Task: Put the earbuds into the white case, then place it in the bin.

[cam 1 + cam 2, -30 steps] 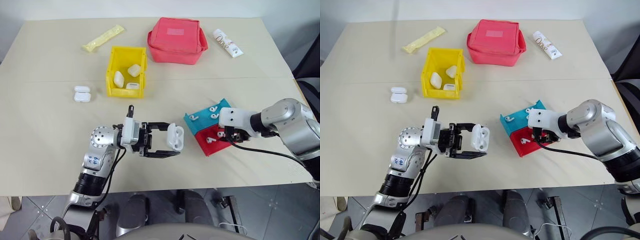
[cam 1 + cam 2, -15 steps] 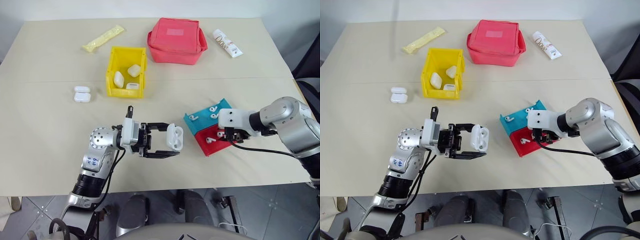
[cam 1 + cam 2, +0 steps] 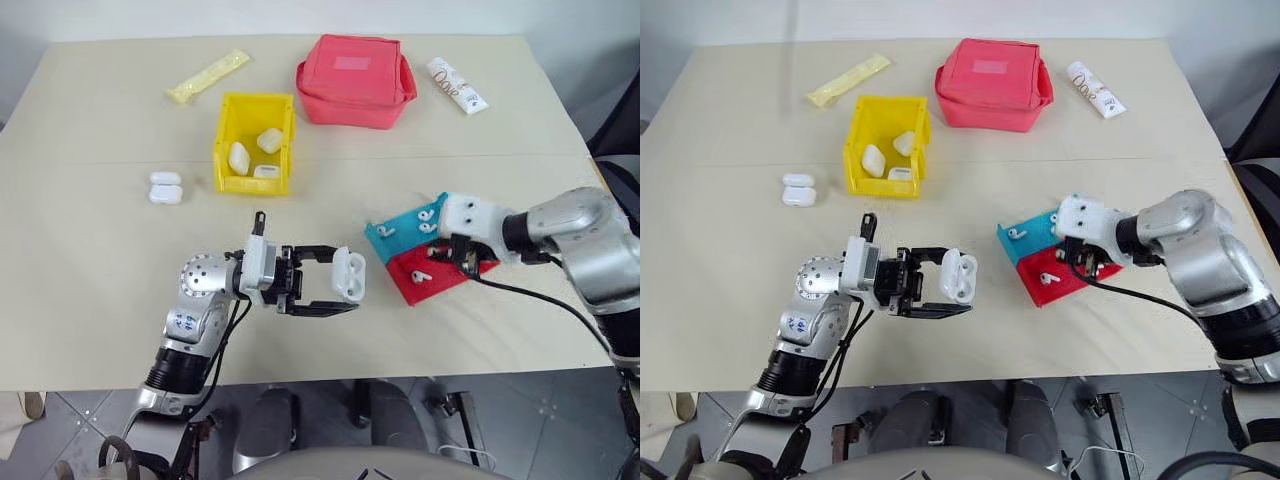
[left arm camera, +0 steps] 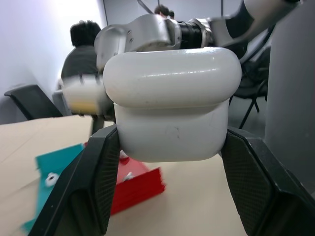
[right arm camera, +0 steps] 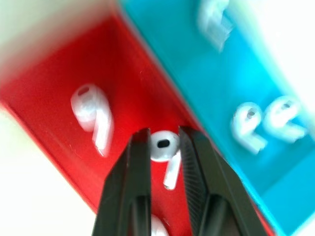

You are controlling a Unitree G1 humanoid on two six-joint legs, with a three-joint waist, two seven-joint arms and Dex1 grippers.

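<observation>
My right gripper has its two black fingers pinched on one of the earbuds, head between the tips and stem hanging below, over the red tray. Another earbud lies in that red tray at its 9 o'clock, and three more rest in the blue tray that touches it at about 11 o'clock.

My left gripper is clamped on the white case, lid open, held above the table near the front edge, at roughly 9 o'clock from the trays.

The bin stands further back, at 11 o'clock from the held case, with three white cases inside. One more white case sits just beside it at its 8 o'clock. The red pouch is at the bin's 2 o'clock.
</observation>
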